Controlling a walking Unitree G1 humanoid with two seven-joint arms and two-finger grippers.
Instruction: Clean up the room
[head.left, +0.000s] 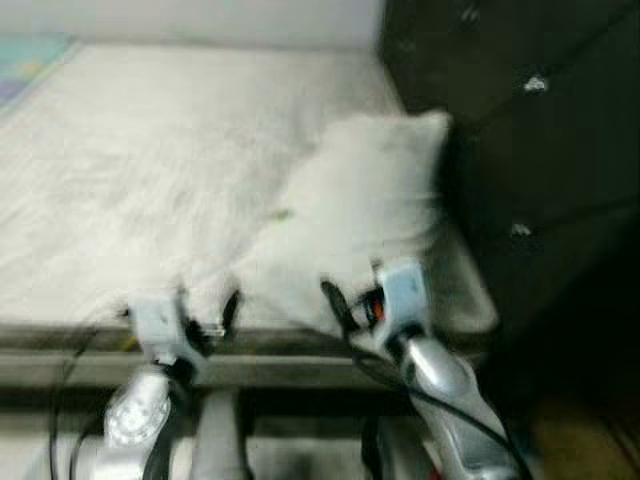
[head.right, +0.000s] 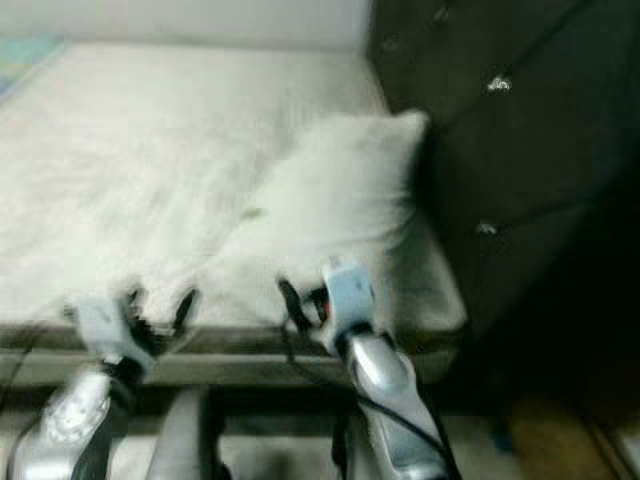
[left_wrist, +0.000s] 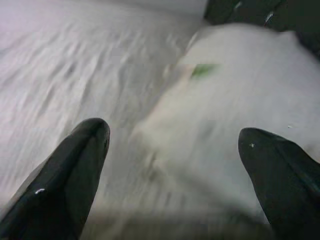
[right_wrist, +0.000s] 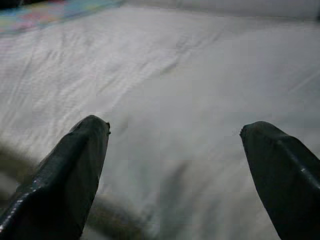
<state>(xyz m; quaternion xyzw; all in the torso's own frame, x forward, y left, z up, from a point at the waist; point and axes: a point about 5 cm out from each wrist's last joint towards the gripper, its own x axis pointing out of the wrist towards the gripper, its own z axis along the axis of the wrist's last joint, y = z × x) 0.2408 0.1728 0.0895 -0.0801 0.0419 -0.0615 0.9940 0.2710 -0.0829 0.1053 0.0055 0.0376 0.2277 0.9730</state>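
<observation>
Pillow: white (small green mark). Bed sheet: white. Headboard: dark, tufted, silver studs. Far blanket: multicoloured pastel. Gripper fingers: black.

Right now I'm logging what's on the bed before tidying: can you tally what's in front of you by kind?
Pillow: 1, white, lying by the headboard
Bed: 1, white sheet
Headboard: 1, dark, tufted
Grippers: 2, left gripper and right gripper, both open at the bed's near edge
Total: 5
</observation>
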